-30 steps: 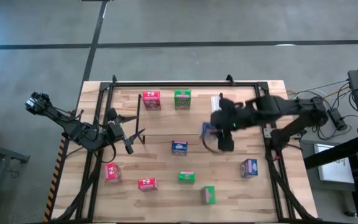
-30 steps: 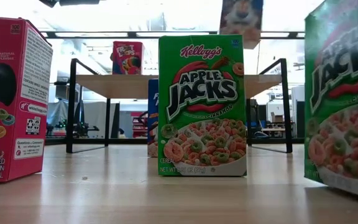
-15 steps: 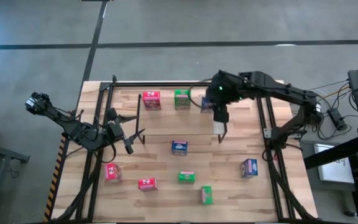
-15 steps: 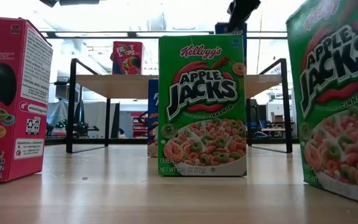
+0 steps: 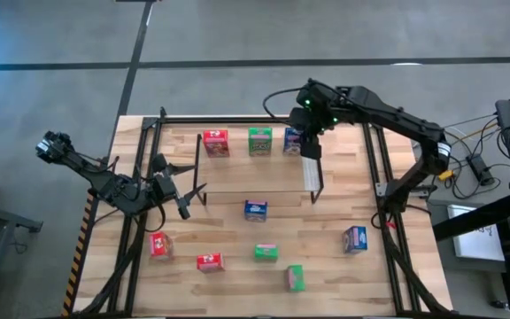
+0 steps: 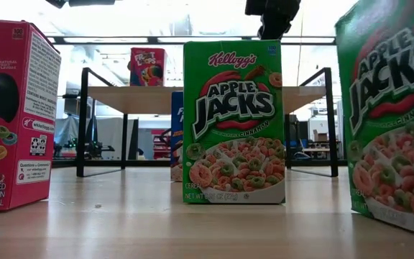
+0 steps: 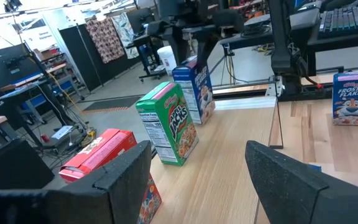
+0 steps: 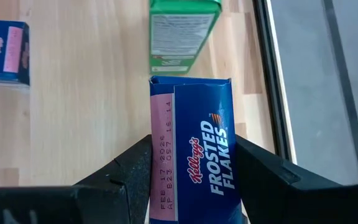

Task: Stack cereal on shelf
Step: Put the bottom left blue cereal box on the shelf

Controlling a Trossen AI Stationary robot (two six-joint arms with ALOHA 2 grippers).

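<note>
The blue box [image 8: 194, 155] sits pinched between the right hand's [image 8: 191, 171] fingers in the right wrist view, upper centre of the high view beside the green box [image 5: 259, 140] on the shelf [image 5: 237, 155]. The low view shows only that arm's dark bulk. Left hand [image 5: 187, 197], spread, waits left over the tabletop [image 5: 228, 235]

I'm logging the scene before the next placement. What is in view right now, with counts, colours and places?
Red cereal boxes: 3; one on the shelf, two at the table's near left.
Green cereal boxes: 3; one on the shelf, two near the front.
Blue cereal boxes: 3; one held at the shelf, one mid-table, one right.
Shelf: 1, black wire, wood top.
Left gripper: open, waiting at left.
Right gripper: shut on the blue box.
</note>
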